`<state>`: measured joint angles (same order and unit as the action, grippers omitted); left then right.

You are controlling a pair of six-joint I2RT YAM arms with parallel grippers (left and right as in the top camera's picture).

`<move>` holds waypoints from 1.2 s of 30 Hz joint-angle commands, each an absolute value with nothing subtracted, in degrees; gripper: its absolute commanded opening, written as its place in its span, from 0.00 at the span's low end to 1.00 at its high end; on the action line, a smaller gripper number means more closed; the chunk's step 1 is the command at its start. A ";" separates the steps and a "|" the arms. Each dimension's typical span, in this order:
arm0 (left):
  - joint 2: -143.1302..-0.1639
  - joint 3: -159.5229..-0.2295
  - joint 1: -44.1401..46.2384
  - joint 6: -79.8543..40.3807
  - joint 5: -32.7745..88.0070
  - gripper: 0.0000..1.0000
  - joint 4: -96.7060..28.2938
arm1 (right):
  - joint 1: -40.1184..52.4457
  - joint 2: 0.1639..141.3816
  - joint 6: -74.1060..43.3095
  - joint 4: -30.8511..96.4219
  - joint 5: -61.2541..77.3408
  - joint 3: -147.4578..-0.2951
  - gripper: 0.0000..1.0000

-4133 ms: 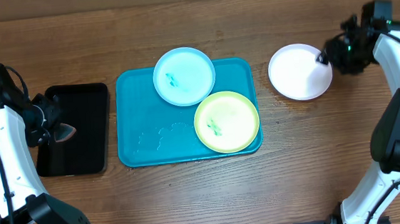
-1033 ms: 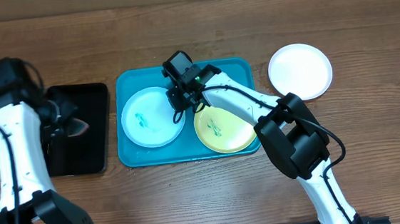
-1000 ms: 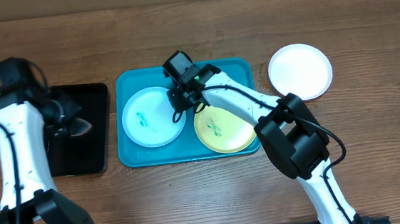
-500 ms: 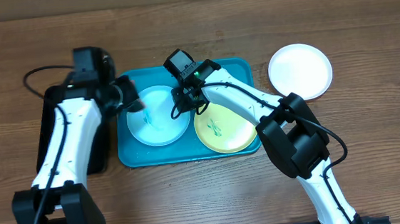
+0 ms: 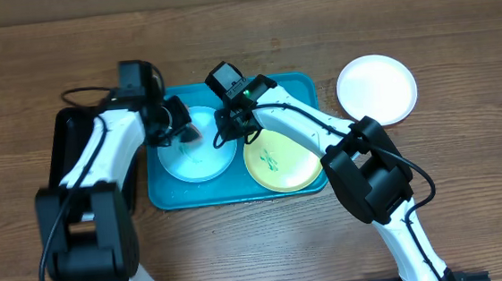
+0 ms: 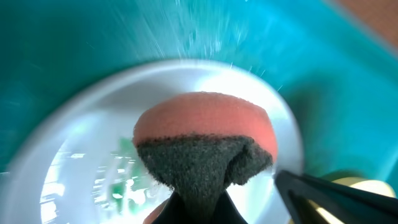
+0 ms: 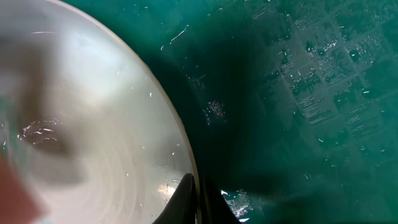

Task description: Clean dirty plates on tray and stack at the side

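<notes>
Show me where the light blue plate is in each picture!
Overhead: the pale blue plate lies in the left half of the tray.
Left wrist: the plate fills the lower middle, under the sponge.
Right wrist: the plate fills the left side.
Shared landmark: the turquoise tray around it.

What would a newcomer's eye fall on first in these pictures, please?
Probably the big turquoise tray in the middle, with a pale blue plate on it: the left gripper holds a pink-and-grey sponge over it while the right gripper pinches its rim. A yellow-green plate with a teal smear lies beside it on the tray, and a white plate sits off the tray to the right.
</notes>
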<state>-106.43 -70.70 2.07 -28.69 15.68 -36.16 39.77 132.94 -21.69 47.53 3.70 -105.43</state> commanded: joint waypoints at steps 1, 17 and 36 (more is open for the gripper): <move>-109.67 -70.00 3.44 -30.00 19.14 0.04 -36.01 | 39.66 134.72 -22.57 47.35 3.07 -105.41 0.04; -111.96 -70.54 3.29 -25.28 -6.52 0.06 -45.52 | 39.66 134.72 -22.55 48.34 1.30 -105.41 0.04; -112.22 -77.28 3.55 -25.30 13.26 0.04 -42.59 | 39.66 134.72 -22.57 48.31 1.15 -105.41 0.04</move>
<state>-111.57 -78.98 3.36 -26.39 1.61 -44.64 40.18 133.05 -22.26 47.72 4.45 -105.43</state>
